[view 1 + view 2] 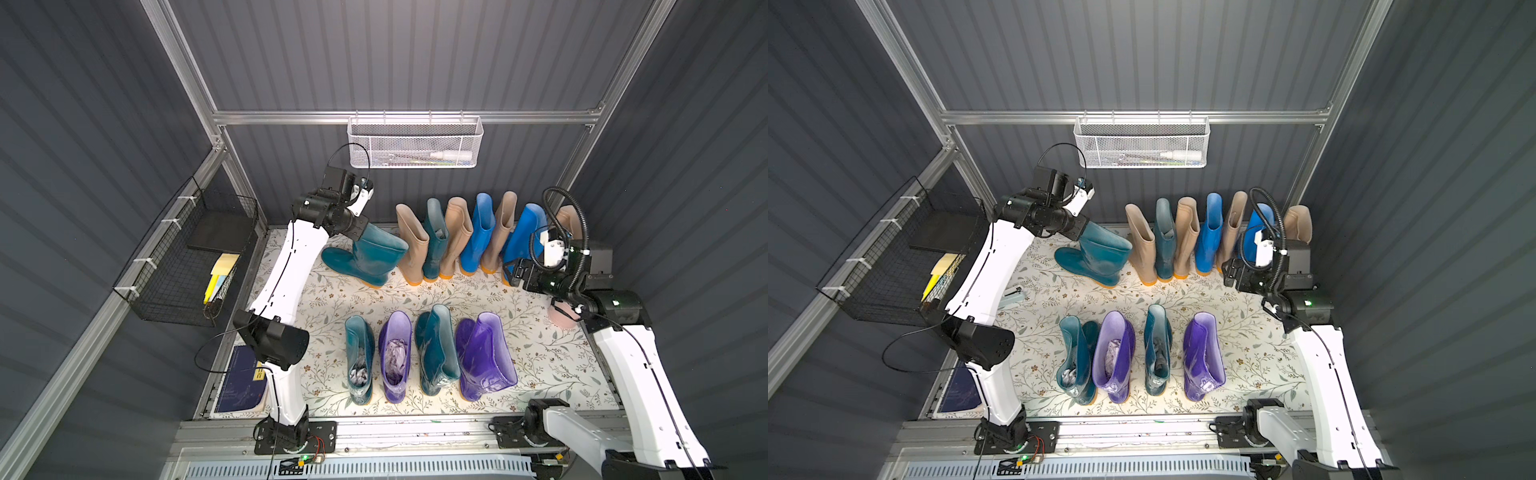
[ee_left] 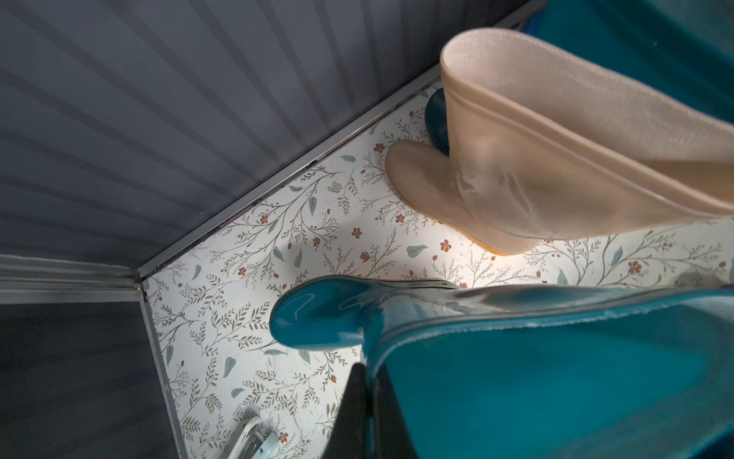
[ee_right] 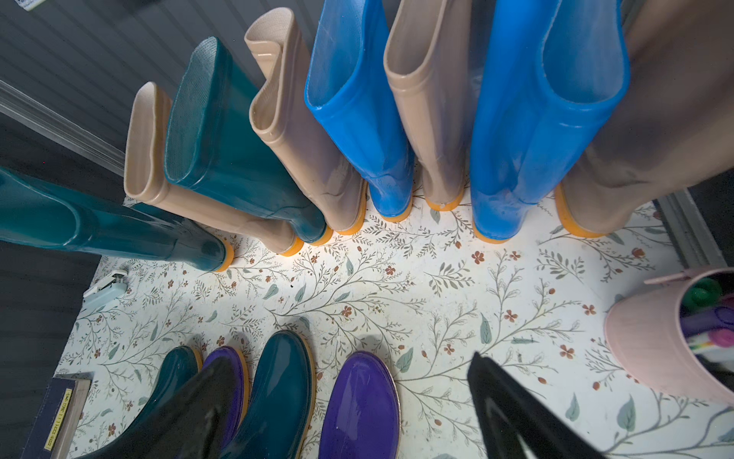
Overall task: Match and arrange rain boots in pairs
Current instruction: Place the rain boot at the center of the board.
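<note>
My left gripper [image 1: 358,232] is shut on the top rim of a dark teal rain boot [image 1: 365,257], which leans at the left end of the back row with its sole down by the floral mat [image 1: 332,299]. In the left wrist view the fingers [image 2: 357,413] pinch that rim. The back row runs beige [image 1: 411,245], teal [image 1: 435,241], beige, blue [image 1: 480,232], beige, blue [image 1: 523,237], beige. In the front row stand teal [image 1: 359,357], purple [image 1: 395,353], teal [image 1: 436,349] and purple [image 1: 484,353]. My right gripper [image 3: 349,363] hangs open and empty at the right, above the mat.
A pink cup of pens [image 3: 667,337] stands at the right edge under the right arm. A small stapler [image 3: 105,288] lies by the left wall and a dark blue book [image 1: 241,382] at the front left. A black wire basket [image 1: 187,257] and a white mesh basket [image 1: 415,143] hang on the walls.
</note>
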Controlling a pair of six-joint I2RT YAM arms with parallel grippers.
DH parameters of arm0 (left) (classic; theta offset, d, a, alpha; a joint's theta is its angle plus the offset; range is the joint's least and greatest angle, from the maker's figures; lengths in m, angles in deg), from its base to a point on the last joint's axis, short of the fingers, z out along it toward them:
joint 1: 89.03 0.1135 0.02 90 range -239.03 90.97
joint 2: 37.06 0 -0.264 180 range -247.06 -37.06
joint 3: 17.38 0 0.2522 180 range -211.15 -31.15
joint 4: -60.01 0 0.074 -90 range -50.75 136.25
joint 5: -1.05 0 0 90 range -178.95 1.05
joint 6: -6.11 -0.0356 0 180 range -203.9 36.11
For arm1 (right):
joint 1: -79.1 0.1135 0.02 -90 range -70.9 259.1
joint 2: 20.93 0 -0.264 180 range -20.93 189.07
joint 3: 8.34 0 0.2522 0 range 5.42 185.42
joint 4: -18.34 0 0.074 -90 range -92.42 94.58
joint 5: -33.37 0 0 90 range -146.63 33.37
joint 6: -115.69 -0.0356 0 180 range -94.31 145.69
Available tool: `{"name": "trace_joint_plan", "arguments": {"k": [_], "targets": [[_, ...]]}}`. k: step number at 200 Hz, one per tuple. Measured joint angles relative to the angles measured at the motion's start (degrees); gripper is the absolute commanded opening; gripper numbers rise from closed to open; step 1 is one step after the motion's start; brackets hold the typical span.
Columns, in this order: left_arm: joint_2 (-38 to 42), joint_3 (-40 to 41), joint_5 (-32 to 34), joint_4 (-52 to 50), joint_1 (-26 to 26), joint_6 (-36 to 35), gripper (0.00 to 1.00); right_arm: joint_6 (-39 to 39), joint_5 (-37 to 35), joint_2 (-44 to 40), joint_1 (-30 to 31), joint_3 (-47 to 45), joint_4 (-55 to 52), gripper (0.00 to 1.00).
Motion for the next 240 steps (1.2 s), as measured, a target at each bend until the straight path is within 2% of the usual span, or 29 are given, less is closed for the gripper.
{"name": "trace_joint_plan", "arguments": {"k": [43,79,119,169,204,240], "targets": [[-6.62,-3.39,-5.05,-1.2,4.98,-9.03,0.0,-0.15,1.09,-0.07,0.0,0.0,0.0,0.95],[-7.26,-3.39,-9.29,-0.33,9.31,-12.35,0.0,-0.13,1.16,-0.31,0.0,-0.04,-0.02,0.96],[-7.26,-3.32,-11.96,0.33,10.75,-13.9,0.0,-0.13,1.11,-0.52,0.0,-0.04,-0.02,0.97],[-7.26,-3.32,-13.03,2.49,10.75,-12.46,0.36,-0.15,1.36,-0.52,-0.02,-0.85,0.09,0.98],[-6.67,-3.17,-12.7,5.92,10.73,-7.76,0.74,-0.13,1.53,-0.52,-0.02,-1.07,0.17,0.99],[-3.37,-3.1,-9.16,9.09,10.69,2.36,0.85,-0.11,1.95,-0.63,0.0,-1.57,0.46,0.99]]}}
